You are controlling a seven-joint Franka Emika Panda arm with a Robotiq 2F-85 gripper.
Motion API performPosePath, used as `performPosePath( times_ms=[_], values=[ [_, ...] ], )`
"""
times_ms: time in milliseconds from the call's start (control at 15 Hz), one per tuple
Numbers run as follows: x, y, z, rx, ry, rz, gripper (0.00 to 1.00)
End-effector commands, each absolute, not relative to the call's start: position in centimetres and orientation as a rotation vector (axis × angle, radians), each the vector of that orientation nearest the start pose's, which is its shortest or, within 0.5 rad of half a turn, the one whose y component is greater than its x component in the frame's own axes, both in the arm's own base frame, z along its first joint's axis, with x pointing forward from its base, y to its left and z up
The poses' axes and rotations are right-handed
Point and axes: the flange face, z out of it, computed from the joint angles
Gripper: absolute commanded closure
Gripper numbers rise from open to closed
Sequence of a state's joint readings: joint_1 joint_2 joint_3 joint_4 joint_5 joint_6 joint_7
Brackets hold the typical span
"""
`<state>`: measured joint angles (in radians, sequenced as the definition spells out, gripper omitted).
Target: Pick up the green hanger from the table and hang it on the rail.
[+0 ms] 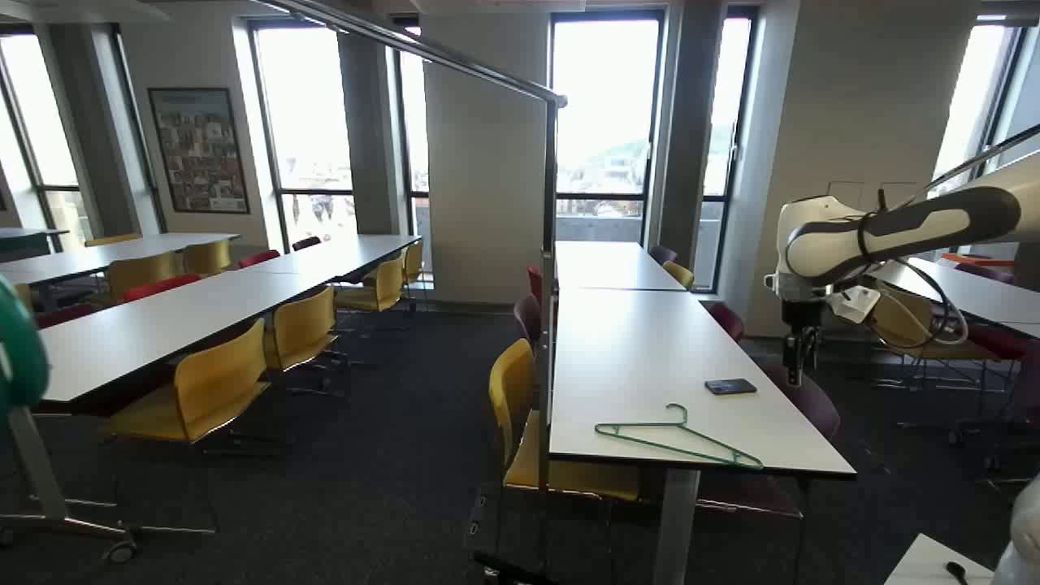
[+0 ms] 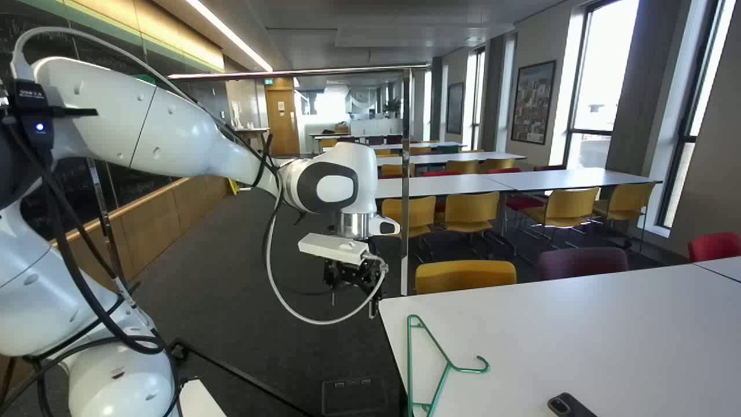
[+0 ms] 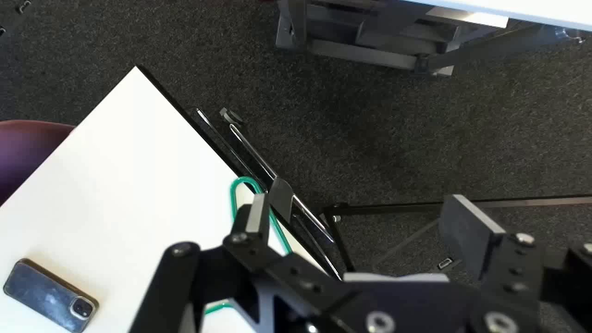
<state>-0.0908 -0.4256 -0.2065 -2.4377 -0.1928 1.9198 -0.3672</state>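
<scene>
The white table stretches away lengthwise in an exterior view; the wrist view catches only a corner of it. The metal rail meets an upright post and runs out past the top edge in an exterior view. The robot arm is cropped at the left in an exterior view. The dark gripper is hard to read in both exterior views, but the wrist view shows its jaws spread well apart. The green hanger lies flat on the table, one end reaching the edge, whole in an exterior view, hook included. The wrist view shows one rounded end and a short stretch; the gripper covers much of the rest. Near it lies the phone, cut off at the bottom in an exterior view, its full outline clear in the wrist view.
</scene>
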Motion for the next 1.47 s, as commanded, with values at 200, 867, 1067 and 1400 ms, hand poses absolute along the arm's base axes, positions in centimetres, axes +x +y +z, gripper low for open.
performPosePath(
  times_ms=[200, 867, 1067, 1400],
  values=[
    [38.4, -13.4, 44.8, -3.182, -0.266, 0.195, 0.0],
    [49.4, -16.3, 39.7, -3.219, -0.452, -0.122, 0.0],
    [51.9, -16.5, 38.2, -3.102, -0.696, -0.101, 0.0],
    [52.4, -16.6, 36.9, -3.087, -0.72, -0.097, 0.0]
  ],
)
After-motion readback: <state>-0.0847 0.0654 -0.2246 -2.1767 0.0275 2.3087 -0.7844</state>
